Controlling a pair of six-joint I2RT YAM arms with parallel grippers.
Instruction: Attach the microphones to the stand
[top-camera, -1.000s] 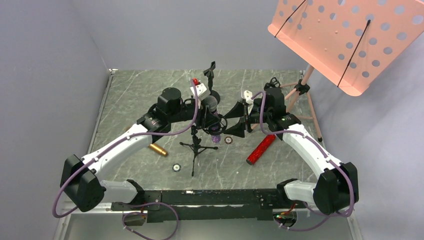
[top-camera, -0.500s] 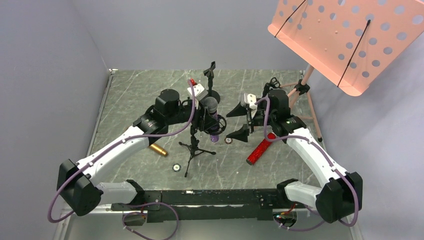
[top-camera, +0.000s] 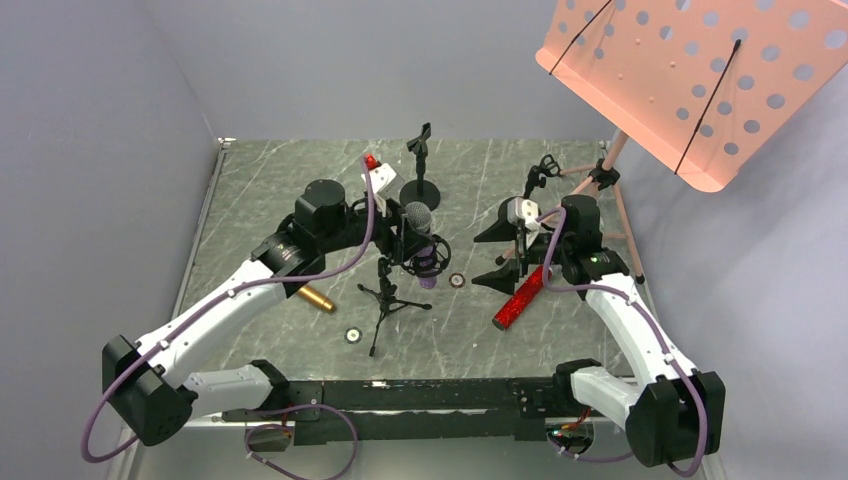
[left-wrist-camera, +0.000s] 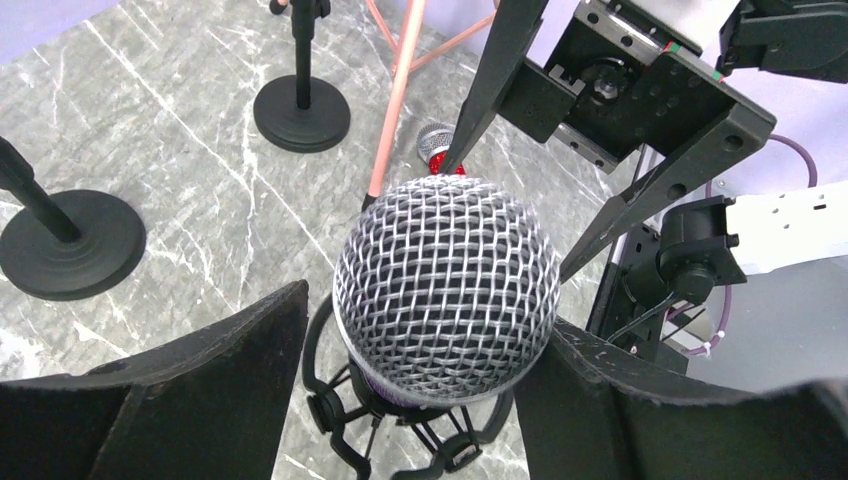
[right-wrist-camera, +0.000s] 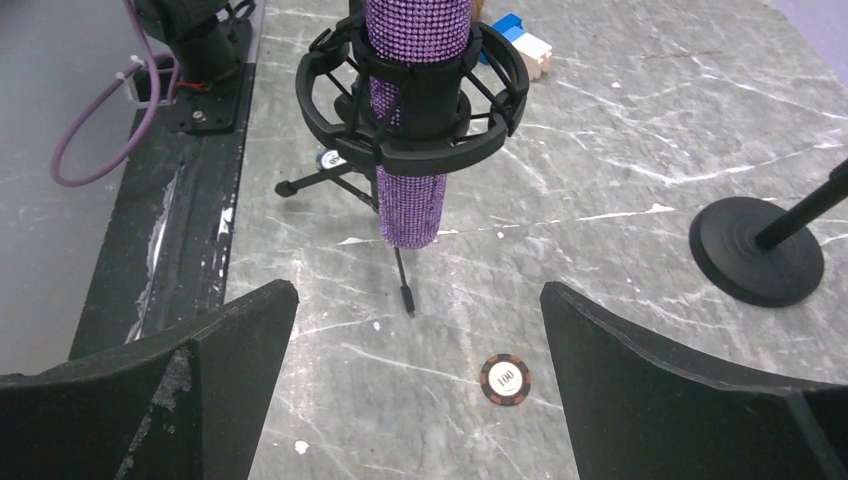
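Gold mic (top-camera: 318, 299) lies on the desk (top-camera: 250, 190), partly under the left arm. Left end effector (left-wrist-camera: 425, 325) is wide, with its fingers (left-wrist-camera: 230, 370) either side of the purple mic's mesh head and a gap showing on one side. Purple mic (right-wrist-camera: 411, 205) stands upright in the shock mount (right-wrist-camera: 350, 130) of the tripod stand (top-camera: 388, 298). Chip (right-wrist-camera: 505, 380) lies just right of the tripod. Right end effector (top-camera: 490, 255) is wide and holds nothing, facing the purple mic from a short way off. Red mic (top-camera: 522, 298) lies on the desk below it, untouched.
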